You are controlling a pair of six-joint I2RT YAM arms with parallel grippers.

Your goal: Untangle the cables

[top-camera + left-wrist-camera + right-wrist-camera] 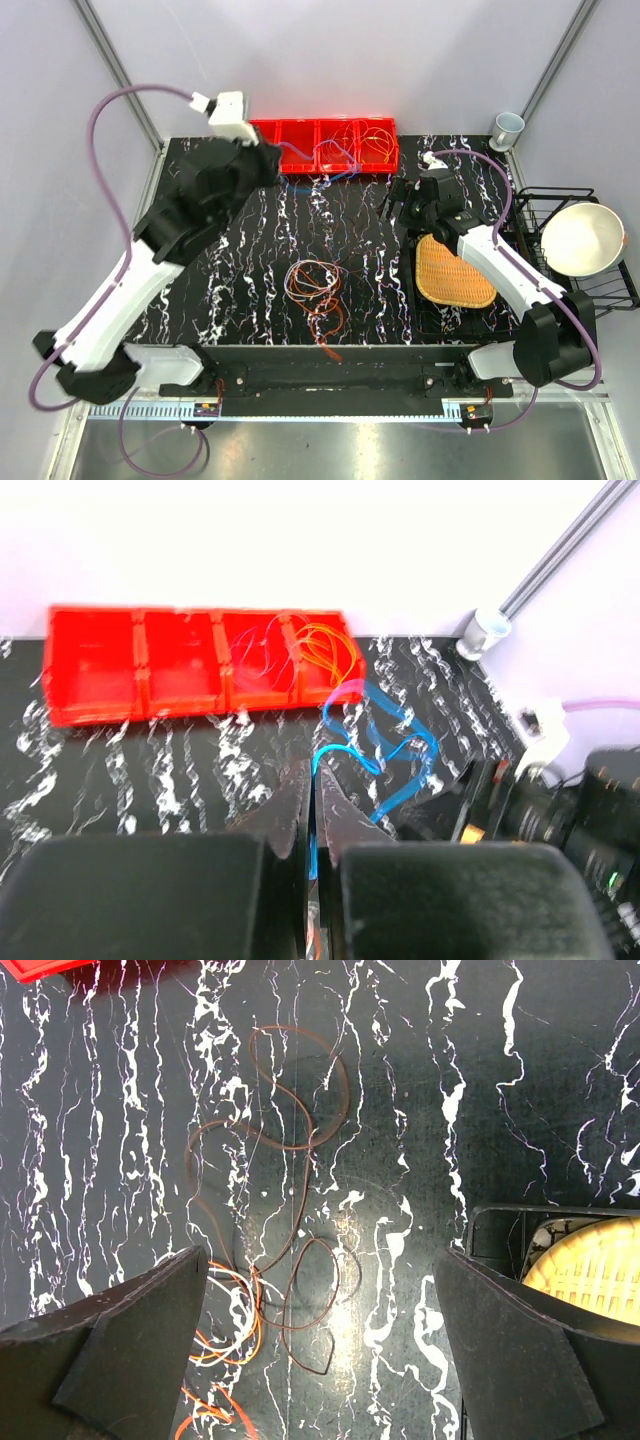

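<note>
A loose tangle of orange and dark red cables (315, 290) lies mid-table. My left gripper (268, 160) is at the back by the red compartment tray (300, 132), shut on a blue cable (335, 172). In the left wrist view the jaws (312, 772) pinch that blue cable (385, 745), which loops out in front of the tray (150, 670). More orange and red cables (320, 650) sit in the tray's right compartments. My right gripper (405, 200) hangs open over the table. Between its spread fingers (320, 1255) lie a dark brown cable (300, 1140) and orange cable loops (235, 1330).
A yellow woven mat (452, 272) lies under the right arm. A black dish rack (560, 195) at the right edge holds a white bowl (582, 238). A small cup (507, 128) stands at the back right corner.
</note>
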